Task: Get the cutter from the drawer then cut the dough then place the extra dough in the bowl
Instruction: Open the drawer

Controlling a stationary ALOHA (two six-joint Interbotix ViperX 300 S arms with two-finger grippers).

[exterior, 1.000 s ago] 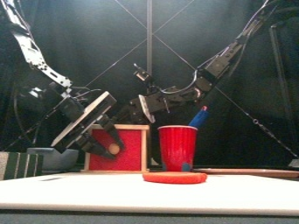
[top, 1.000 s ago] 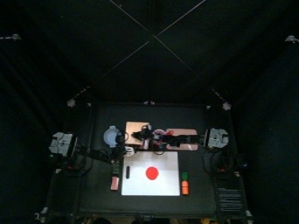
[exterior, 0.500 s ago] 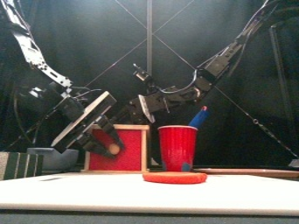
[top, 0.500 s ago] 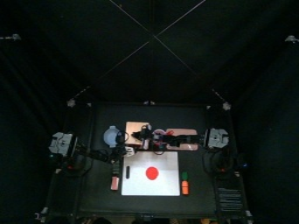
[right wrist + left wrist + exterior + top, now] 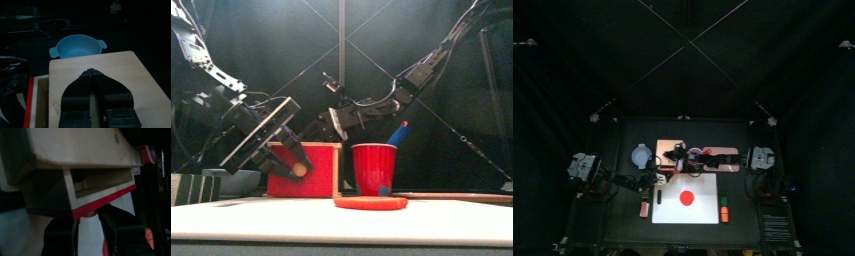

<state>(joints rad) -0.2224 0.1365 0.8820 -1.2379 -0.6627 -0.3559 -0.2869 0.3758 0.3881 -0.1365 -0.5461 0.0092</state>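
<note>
– Where's the dough?
– The red dough lies flat on the white cutting board, near the tabletop's front, with nothing touching it.
– And the cutter?
– I can't make it out. The drawer of the wooden box stands partly out, but its inside is in shadow.
– What holds the drawer?
– The left gripper. Its jaws are closed to a narrow gap on the red drawer front.
– The right gripper?
– The right gripper has its jaws pressed together, holding nothing, tips down on the box's top.
– And around it?
– The blue-grey bowl sits just left of the box. The red cup, with the blue knife in it, stands to the right.
</note>
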